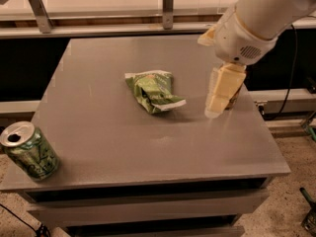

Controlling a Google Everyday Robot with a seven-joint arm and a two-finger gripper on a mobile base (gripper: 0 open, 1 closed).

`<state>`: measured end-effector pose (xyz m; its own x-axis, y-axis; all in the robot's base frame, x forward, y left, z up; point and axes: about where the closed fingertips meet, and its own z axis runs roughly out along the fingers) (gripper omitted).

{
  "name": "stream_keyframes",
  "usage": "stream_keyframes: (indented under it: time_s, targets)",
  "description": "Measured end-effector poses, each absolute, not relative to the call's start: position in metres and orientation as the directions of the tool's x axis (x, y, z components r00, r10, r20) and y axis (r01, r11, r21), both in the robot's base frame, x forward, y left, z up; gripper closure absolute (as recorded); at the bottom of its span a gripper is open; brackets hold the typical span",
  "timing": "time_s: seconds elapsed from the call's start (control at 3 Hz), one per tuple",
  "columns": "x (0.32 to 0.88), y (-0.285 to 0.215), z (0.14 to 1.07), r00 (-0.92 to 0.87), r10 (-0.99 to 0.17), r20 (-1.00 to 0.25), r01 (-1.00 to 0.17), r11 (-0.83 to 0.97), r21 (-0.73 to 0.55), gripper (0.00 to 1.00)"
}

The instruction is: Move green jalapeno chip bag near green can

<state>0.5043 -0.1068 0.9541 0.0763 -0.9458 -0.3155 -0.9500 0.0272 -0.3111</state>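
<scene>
The green jalapeno chip bag [154, 91] lies crumpled near the middle of the grey table [148, 147]. The green can [29, 151] stands upright at the table's front left corner, far from the bag. My gripper [215, 108] hangs down from the white arm [261, 19] over the right side of the table, to the right of the bag and apart from it. It holds nothing that I can see.
A gold-brown can [234, 98] stands right behind my gripper and is almost wholly hidden by it. A rail with metal posts [168, 6] runs along the back. The table's right edge is close to the gripper. A cable [291, 83] hangs at the right.
</scene>
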Motion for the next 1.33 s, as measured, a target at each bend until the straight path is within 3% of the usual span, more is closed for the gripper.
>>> stream_keyframes:
  time_s: [0.67,1.33]
  targets:
    - [0.538,-0.053,0.897,0.153,-0.941,-0.301,-0.936,-0.040,-0.350,0.00]
    - [0.558,-0.027,0.849,0.121,-0.938,-0.326,-0.939,-0.001,-0.345,0.40]
